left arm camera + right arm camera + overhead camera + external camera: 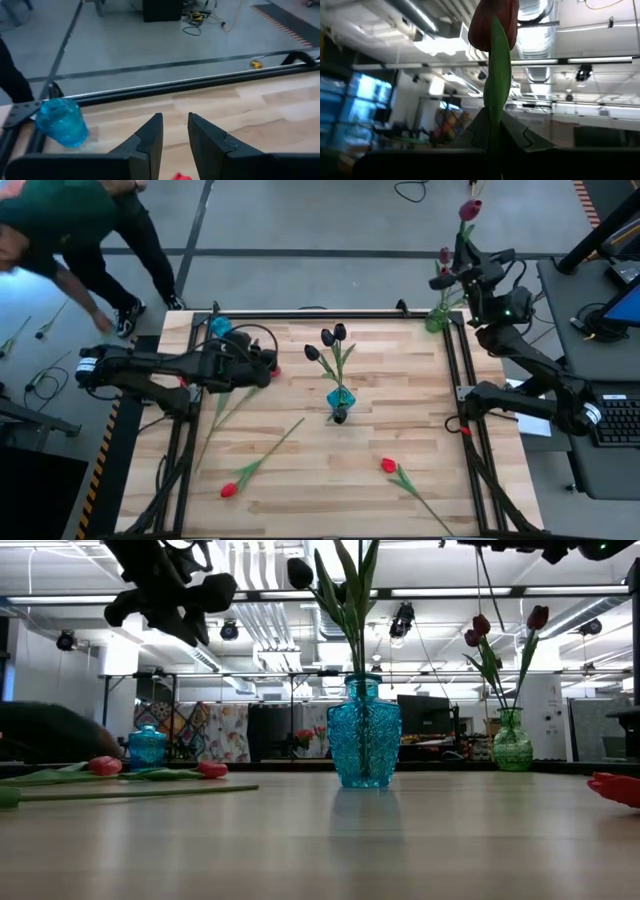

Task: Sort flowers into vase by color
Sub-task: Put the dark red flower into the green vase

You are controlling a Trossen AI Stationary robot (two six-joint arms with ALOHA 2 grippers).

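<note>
My right gripper [466, 252] [496, 132] is raised over the table's far right corner, above the green vase [437, 318] [512, 740]. It is shut on a dark maroon tulip [470, 210]. Two maroon tulips [481, 626] stand in that vase. My left gripper [272, 363] [175, 132] hovers slightly open at the table's left, well above a red tulip head [182, 176] whose stem [228, 408] lies on the wood. Black tulips [333, 336] stand in the blue middle vase [340, 398] [363, 735]. Two more red tulips [228, 490] [388, 465] lie near the front edge. My right gripper pinches the maroon tulip by its green stem and leaf [496, 107] between its two fingers, a little below the head [492, 22]. The flower is lifted clear of the table, head upward. Its lower end is hidden, so whether it reaches the green vase I cannot tell.
A small blue vase [220, 327] [62, 122] stands at the far left corner. A person [70, 230] bends over the floor beyond that corner, where loose flowers [45, 330] lie. A keyboard and screens [620, 420] sit right of the table. Bare wood shows between the lying tulips.
</note>
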